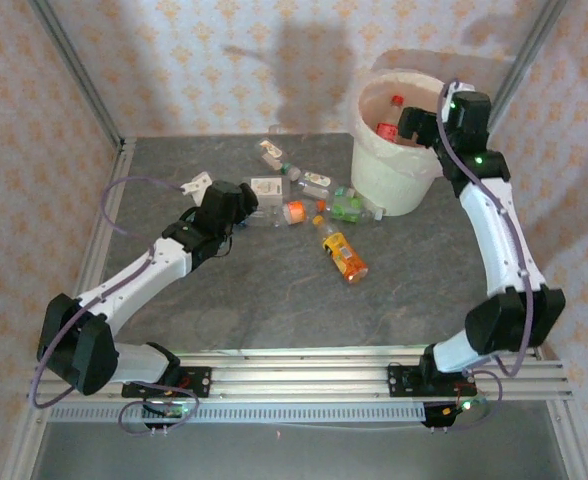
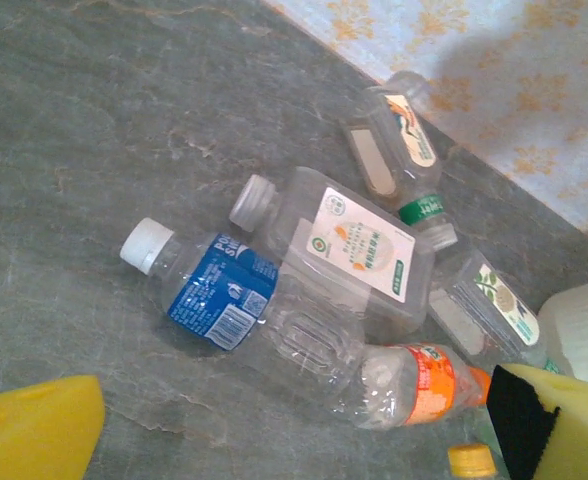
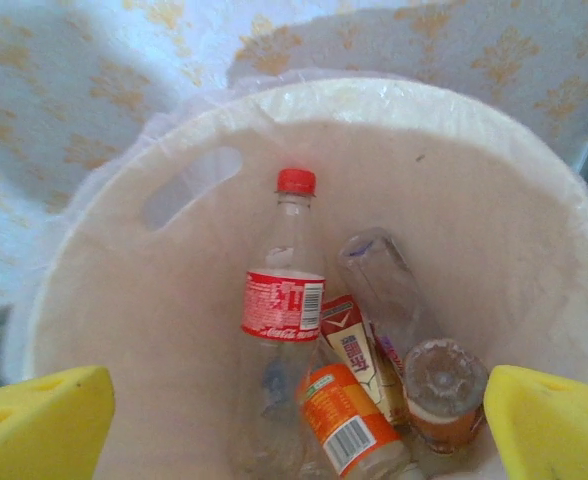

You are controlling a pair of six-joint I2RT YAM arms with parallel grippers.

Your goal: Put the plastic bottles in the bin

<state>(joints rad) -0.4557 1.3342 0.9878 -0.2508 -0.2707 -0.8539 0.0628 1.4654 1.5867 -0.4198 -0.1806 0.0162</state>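
Grey stone-patterned tabletop (image 1: 274, 300) behind an aluminium rail (image 1: 304, 362) carrying 2 arms (image 1: 154, 265); left gripper (image 2: 294, 435), jaws apart, over the plastic bottles (image 1: 309, 205) strewn mid-table; right gripper (image 3: 299, 425), jaws apart and empty, above the white bag-lined bin (image 1: 399, 175) at the far right, several bottles inside; cream floral-patterned walls (image 1: 224, 70) beyond.

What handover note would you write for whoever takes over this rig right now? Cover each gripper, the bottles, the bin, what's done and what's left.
Left gripper: jaws open, empty, beside the bottle cluster on the table.
Right gripper: jaws open, empty, above the bin.
Done: at least four bottles lie in the bin, among them a red-label bottle.
Left: the cluster, plus the orange-label bottle lying apart from it, nearer the arms.
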